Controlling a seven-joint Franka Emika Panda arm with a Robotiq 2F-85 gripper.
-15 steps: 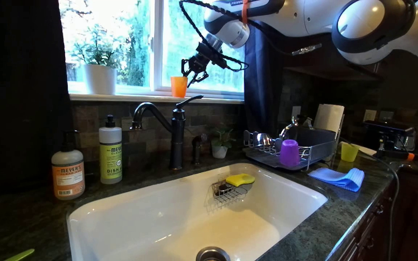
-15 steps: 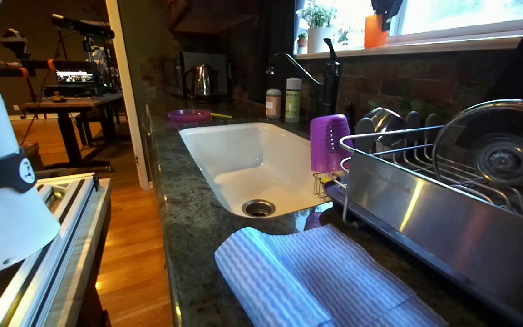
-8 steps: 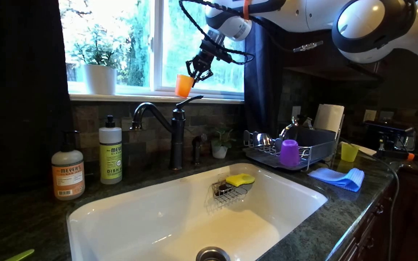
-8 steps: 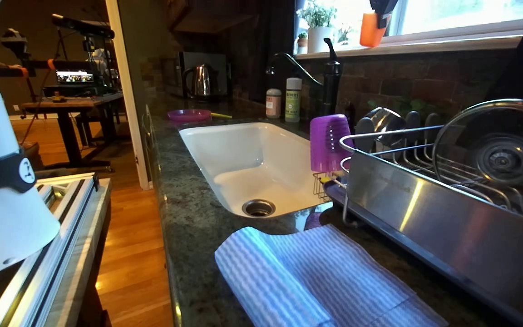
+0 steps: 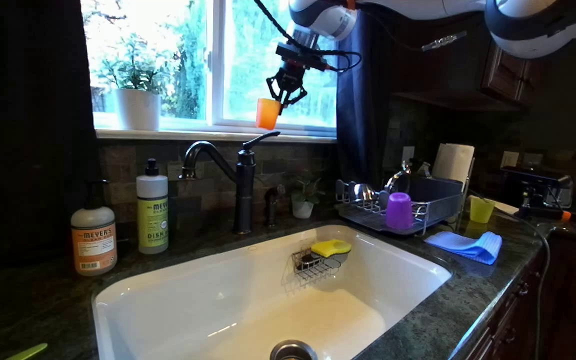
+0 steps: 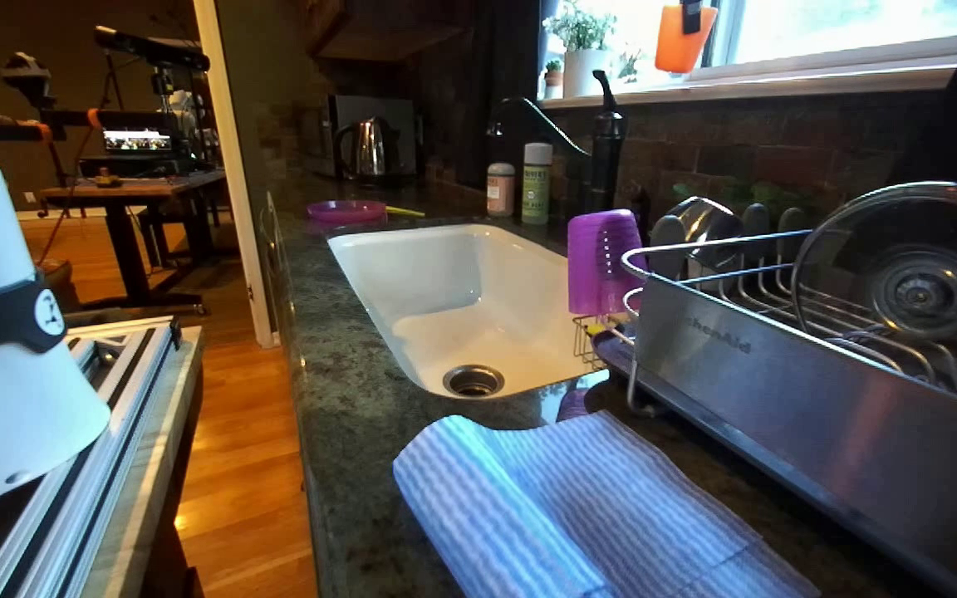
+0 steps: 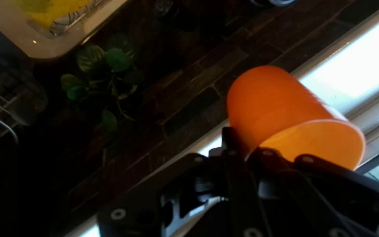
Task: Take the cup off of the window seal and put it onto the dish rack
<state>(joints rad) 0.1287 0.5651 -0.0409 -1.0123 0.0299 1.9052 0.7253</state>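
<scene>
Orange cup (image 5: 267, 114) held above window seal (image 5: 193, 135), presumably for clearance | end effector (image 7: 246, 146) clamped on cup rim | base kept unobstructed, likely for dish rack (image 6: 761, 374) placement

The orange cup (image 5: 267, 114) — slightly tilted — hangs above the window seal (image 5: 188, 135).

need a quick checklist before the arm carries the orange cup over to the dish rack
1. Gripper shut on the cup: ok, pinching its wall at the rim.
2. Lift off the window ledge: ok, the cup hangs above it.
3. Straight upright hold: not ok, the cup leans slightly.
4. Clearance over the faucet handle: cannot tell, it shows just below the cup, depth unclear.
5. Room in the dish rack: cannot tell, a purple cup and round lid take up part.
</scene>
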